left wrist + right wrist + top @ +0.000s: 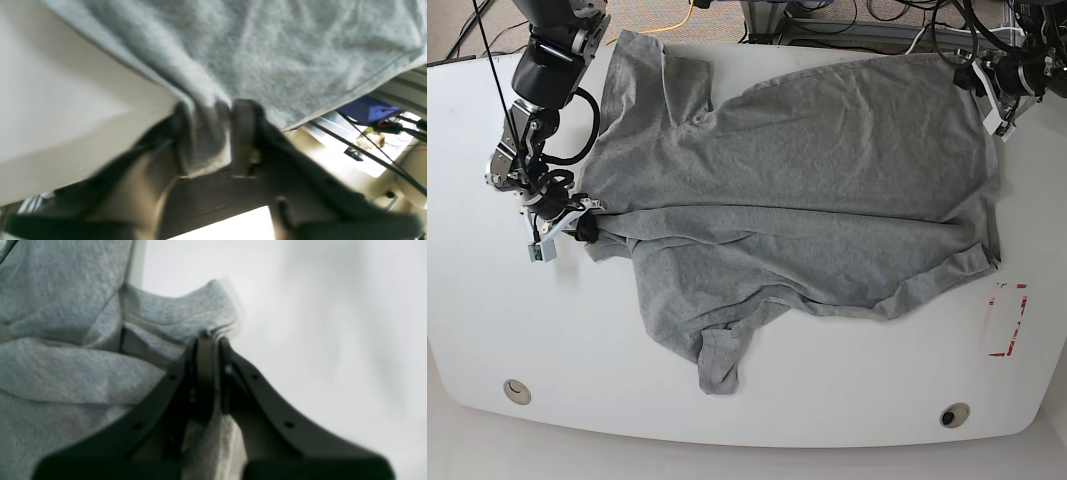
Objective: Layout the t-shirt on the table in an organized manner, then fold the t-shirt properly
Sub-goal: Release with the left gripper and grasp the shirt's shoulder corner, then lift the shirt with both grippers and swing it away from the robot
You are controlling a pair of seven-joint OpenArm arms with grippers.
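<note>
The heather-grey t-shirt [807,200] lies spread across the white table [827,410], wrinkled, with one sleeve pointing toward the front edge. My left gripper [988,95] is at the shirt's far right corner by the table's back edge. In the left wrist view, the left gripper [213,116] is closing its jaws on a bunch of the t-shirt [283,50]. My right gripper [587,215] is at the shirt's left edge. The right wrist view shows the right gripper [211,340] shut on a folded edge of the t-shirt [66,373] just above the table [333,340].
A red dashed marking [1007,320] lies near the table's right edge. Two grommet holes [517,390] [954,413] sit near the front. Cables [867,15] run behind the table. Beyond the table edge, black cables [367,150] and a blue object [367,110] show.
</note>
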